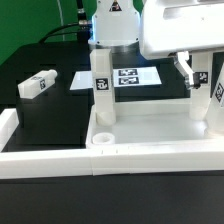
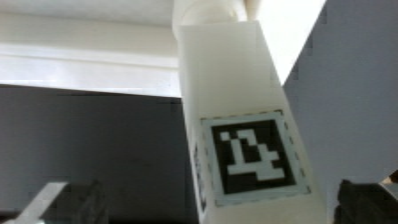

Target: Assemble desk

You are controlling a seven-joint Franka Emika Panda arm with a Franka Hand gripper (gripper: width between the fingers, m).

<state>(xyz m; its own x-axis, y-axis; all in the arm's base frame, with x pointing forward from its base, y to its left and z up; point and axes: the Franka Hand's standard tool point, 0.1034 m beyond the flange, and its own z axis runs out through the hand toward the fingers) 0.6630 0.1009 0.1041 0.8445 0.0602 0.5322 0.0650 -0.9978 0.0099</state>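
Observation:
The white desk top (image 1: 150, 128) lies flat at the front of the table with its raised rim up. Two tagged white legs stand upright in its far corners: one at the exterior view's left (image 1: 103, 85), one at the exterior view's right (image 1: 207, 98). My gripper (image 1: 199, 72) is around a third leg, leaning in the near right corner, and is open. In the wrist view that leg (image 2: 240, 120) fills the gap between the dark fingertips (image 2: 54, 205), and my gripper (image 2: 210, 205) does not touch it on either side. A fourth leg (image 1: 37, 84) lies loose on the black table.
The marker board (image 1: 128, 77) lies flat behind the desk top. A white border rail (image 1: 40, 160) runs along the table's front and left edge. A round empty socket (image 1: 103, 139) shows in the desk top's near left corner.

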